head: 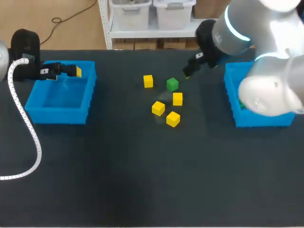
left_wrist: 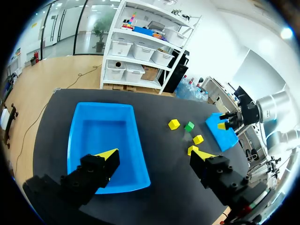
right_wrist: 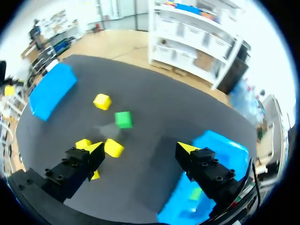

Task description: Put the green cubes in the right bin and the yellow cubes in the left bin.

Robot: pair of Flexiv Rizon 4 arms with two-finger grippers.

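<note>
Loose green cube [head: 172,85] [right_wrist: 123,119] sits on the table [head: 142,190], mid-width, toward the far edge; it is the landmark.

Right gripper [head: 187,72] [right_wrist: 140,149] hangs just right of the green cube and slightly behind it. Its fingers are spread wide with nothing between them. In the right wrist view the green cube lies ahead of the gap, not touched.

Four yellow cubes [head: 158,108] ring the green cube:
- one to its left, a bit farther back [head: 148,81]
- one just on its near side, small gap [head: 177,99]
- one near-left
- one farthest toward me [head: 173,118]

Right bin [head: 235,111] [right_wrist: 211,145] is well right of the green cube, with dark tabletop between them. A second green cube [head: 241,103] [right_wrist: 196,193] lies inside by the bin's left wall.

Left bin [head: 59,114] [left_wrist: 79,140] is well left of the green cube, across a wider strip of tabletop. Left gripper [head: 71,71] [left_wrist: 154,154] is over that bin's far rim, fingers wide apart, gripping nothing.

A broad band of tabletop runs from the cubes to the near edge. A white coiled cable [head: 33,137] trails over its far-left part.
</note>
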